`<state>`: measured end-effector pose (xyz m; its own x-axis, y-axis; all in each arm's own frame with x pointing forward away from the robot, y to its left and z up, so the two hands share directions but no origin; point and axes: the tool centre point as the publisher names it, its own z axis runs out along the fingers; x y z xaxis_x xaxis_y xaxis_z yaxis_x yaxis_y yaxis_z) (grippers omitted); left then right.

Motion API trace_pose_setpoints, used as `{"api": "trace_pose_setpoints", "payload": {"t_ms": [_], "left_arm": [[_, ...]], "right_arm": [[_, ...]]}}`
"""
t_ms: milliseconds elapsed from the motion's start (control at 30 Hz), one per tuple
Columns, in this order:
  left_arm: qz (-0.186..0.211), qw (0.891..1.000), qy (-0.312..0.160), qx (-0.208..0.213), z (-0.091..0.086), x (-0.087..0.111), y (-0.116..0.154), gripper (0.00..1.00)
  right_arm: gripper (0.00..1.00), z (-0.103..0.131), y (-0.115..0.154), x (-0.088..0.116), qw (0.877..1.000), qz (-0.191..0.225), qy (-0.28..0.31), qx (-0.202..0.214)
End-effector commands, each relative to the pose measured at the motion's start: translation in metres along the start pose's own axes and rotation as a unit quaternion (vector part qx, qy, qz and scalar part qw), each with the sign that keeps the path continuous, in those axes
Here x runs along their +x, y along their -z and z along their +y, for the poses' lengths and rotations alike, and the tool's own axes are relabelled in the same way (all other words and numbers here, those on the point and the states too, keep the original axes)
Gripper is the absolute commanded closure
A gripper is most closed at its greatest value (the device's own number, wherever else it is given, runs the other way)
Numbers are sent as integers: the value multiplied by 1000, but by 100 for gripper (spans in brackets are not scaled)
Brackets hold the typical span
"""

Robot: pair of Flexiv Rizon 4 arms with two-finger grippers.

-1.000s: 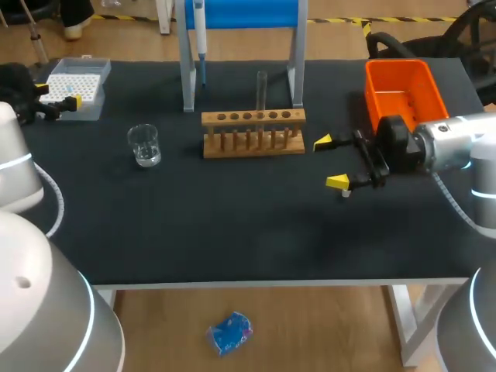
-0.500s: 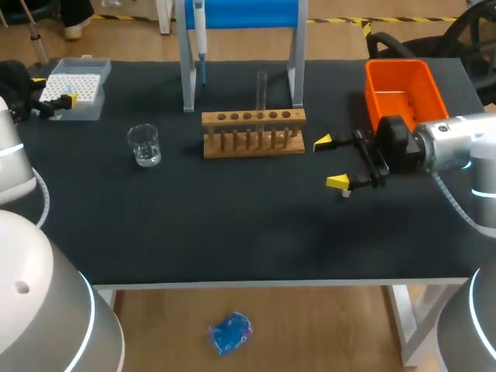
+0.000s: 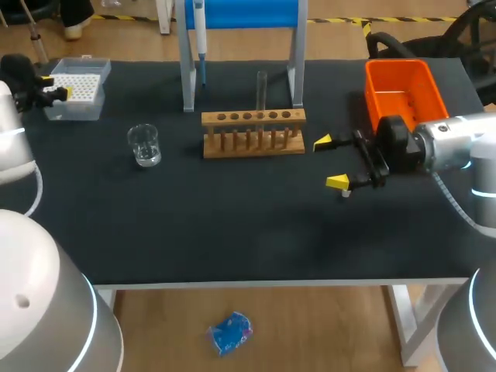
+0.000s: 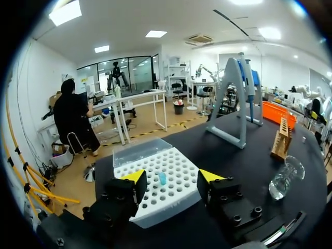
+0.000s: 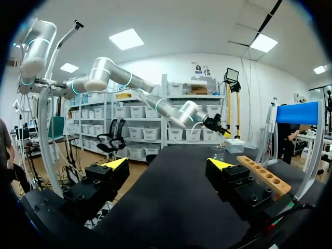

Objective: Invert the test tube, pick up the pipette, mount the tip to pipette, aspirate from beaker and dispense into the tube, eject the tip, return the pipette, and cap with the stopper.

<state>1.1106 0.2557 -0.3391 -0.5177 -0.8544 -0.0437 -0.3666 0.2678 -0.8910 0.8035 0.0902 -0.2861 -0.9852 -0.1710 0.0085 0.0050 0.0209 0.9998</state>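
Two claws are in view, both with fingers spread and nothing gripped between them.

Item 1. The left claw (image 3: 55,87) sits at the far left corner of the black surface (image 3: 232,225), at the left edge of the clear tip box (image 3: 77,89). In the left wrist view, the left claw (image 4: 173,179) has the white perforated tray of the tip box (image 4: 174,192) showing in the gap between its fingers. One blue tip (image 4: 162,178) stands in a hole there. Whether either finger touches the box cannot be told.

Item 2. The right claw (image 3: 330,162) is to the right of the wooden rack (image 3: 253,133) and near it, with its fingers pointing toward the rack. The orange bin (image 3: 403,93) stands behind this arm. A small pale item (image 3: 346,193) lies just beside the nearer fingertip; what it is cannot be told. In the right wrist view, the right claw (image 5: 167,165) has only bare surface between its fingers, and the rack (image 5: 262,176) lies ahead of it, off to one side.

Item 3. The test tube (image 3: 262,91) stands upright in the rack, in a hole right of centre. Which end is up cannot be told.

Item 4. The pipette (image 3: 199,39) hangs on the blue-topped stand (image 3: 248,12) behind the rack.

Item 5. The beaker (image 3: 144,145) stands on the surface left of the rack, between the rack and the tip box and apart from both.
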Motion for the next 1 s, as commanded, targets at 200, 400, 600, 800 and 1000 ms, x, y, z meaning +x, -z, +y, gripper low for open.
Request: {"api": "trace_pose_setpoints", "payload": {"t_ms": [200, 400, 600, 800, 1000], "left_arm": [[10, 1000, -4, -2, 1, -13, -22, 50], [8, 1000, -4, -3, 2, -19, -26, 54], [9, 1000, -5, -3, 2, -19, -28, 57], [10, 1000, -4, -7, 4, -15, -29, 61], [10, 1000, -4, -10, 6, -15, -30, 63]], "right_arm": [[0, 0, 0, 0, 1000, 0, 0, 0], [0, 0, 0, 0, 1000, 0, 0, 0], [0, 0, 0, 0, 1000, 0, 0, 0], [0, 0, 0, 0, 1000, 0, 0, 0], [0, 0, 0, 0, 1000, 0, 0, 0]]}}
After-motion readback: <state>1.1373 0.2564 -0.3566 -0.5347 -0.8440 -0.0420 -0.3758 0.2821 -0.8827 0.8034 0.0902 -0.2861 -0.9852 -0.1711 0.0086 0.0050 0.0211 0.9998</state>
